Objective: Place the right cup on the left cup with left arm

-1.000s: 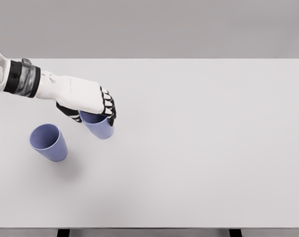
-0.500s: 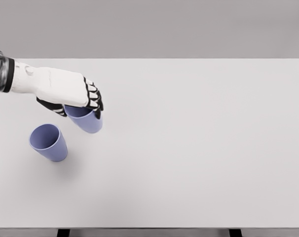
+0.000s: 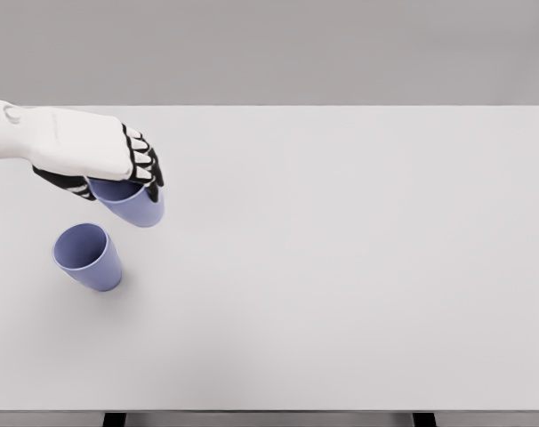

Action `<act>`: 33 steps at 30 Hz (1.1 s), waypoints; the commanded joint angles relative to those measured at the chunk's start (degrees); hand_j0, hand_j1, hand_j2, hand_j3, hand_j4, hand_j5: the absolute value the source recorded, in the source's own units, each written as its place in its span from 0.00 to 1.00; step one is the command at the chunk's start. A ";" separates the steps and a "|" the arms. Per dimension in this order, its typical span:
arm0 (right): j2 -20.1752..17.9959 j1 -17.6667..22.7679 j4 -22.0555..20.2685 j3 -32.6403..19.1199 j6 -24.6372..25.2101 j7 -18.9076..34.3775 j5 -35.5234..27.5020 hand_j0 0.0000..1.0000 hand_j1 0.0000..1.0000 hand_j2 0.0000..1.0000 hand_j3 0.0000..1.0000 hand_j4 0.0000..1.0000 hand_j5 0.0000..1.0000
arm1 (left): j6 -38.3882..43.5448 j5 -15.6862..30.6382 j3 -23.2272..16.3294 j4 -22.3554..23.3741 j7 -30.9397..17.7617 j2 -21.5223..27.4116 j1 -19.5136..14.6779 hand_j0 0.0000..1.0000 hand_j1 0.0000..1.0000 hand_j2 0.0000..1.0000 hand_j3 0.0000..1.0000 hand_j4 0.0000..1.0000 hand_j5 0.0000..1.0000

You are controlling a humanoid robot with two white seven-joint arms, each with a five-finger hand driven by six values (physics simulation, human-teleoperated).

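Two blue-violet cups show in the head view. One cup (image 3: 88, 256) stands on the white table (image 3: 341, 249) at the left, its mouth open toward me. The other cup (image 3: 132, 204) hangs above the table, up and to the right of the standing one, clear of it. My left hand (image 3: 118, 173) is shut on this raised cup, fingers curled over its rim from above, so most of the rim is hidden. The white left forearm comes in from the left edge. My right arm does not show.
The table's far edge (image 3: 305, 107) runs across the upper part of the view and its near edge (image 3: 269, 411) lies along the bottom. A grey wall stands behind.
My left hand has carried the held cup leftward and slightly upward, from near the table's left-middle toward the standing cup. The standing cup has not moved.
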 commanded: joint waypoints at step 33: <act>0.00 -0.09 0.01 0.00 0.00 0.01 0.00 1.00 1.00 1.00 1.00 1.00 1.00 | 0.14 5.57 -0.11 -1.04 0.02 13.02 -1.85 0.68 0.68 0.68 0.68 0.68 0.68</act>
